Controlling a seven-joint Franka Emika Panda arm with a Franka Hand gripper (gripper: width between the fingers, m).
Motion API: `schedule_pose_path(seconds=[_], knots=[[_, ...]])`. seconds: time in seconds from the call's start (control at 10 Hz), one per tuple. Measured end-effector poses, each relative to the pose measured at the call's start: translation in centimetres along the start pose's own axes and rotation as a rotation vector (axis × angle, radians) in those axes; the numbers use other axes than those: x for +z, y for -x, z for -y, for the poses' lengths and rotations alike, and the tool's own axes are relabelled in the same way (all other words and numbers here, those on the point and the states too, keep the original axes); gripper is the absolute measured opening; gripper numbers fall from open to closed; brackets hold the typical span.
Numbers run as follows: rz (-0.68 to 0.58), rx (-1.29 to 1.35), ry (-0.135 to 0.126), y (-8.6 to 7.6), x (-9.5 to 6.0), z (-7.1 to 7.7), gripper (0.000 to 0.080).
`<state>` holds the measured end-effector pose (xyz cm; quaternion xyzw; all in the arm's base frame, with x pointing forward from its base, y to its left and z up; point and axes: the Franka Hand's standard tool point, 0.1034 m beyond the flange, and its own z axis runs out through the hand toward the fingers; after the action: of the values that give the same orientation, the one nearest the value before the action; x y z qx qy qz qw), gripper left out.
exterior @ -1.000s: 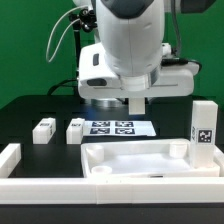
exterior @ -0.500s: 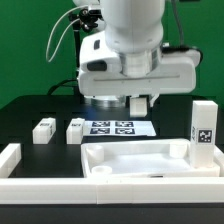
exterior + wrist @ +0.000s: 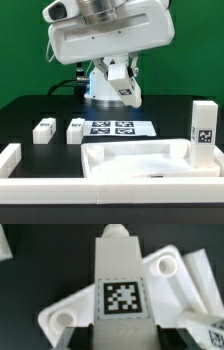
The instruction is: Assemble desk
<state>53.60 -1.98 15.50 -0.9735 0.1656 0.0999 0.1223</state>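
Gripper (image 3: 122, 82) jaws clench a square white plastic leg (image 3: 120, 274), its flat face carrying a black-and-white tag (image 3: 121, 296), held well above the black table (image 3: 25, 110). The tabletop tray (image 3: 140, 168), smooth white with raised rims and round corner sockets, lies at the table's front. An upright leg (image 3: 204, 122) stands in one of its corner sockets on the exterior view's right; two more legs (image 3: 43, 130) lie near the marker board (image 3: 113, 128).

Open black table (image 3: 170, 118) centre right; obstacles: two lying legs (image 3: 43, 130) centre left, marker board (image 3: 112, 127) centre, upright leg (image 3: 204, 125) right, tabletop tray (image 3: 135, 148) bottom.
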Motion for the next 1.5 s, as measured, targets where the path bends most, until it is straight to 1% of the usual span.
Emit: schedule_pose_path(seconds=[0.1,0.2,0.3,0.4,0.5,0.6,0.7,0.8,0.9,1.0,1.1,1.2,1.3,1.4,1.5], knots=[[-0.084,-0.007,0.004,-0.4,-0.3,0.2,0.0288],[-0.147,-0.01,0.01,-0.6,-0.4,0.1,0.0288],[-0.238,-0.02,0.018,-1.2,-0.8,0.3,0.0288],[-0.3,-0.051,0.003,-2.2,-2.5,1.2,0.0288],[-0.379,-0.064,-0.029,-4.3,-5.1,1.3,0.0288],[-0.503,-0.072,-0.026,-6.3,-6.5,1.0,0.0288],[-0.6,-0.066,-0.015,-7.0,-6.7,0.8,0.0288],[-0.647,-0.068,0.004,-6.9,-6.5,0.6,0.0288],[-0.734,-0.07,0.034,-7.1,-6.9,0.1,0.0288],[-0.821,-0.073,0.071,-7.2,-7.0,-0.4,0.0288],[-0.888,-0.071,0.101,-7.2,-6.8,-0.8,0.0288],[-0.862,-0.078,0.113,-7.1,-4.0,-0.1,0.0288],[-0.848,-0.102,0.132,-7.7,-2.5,0.8,0.0288],[-0.849,-0.107,0.143,-8.3,-2.4,0.9,0.0288],[-0.845,-0.089,0.132,-8.2,-2.1,1.1,0.0288]])
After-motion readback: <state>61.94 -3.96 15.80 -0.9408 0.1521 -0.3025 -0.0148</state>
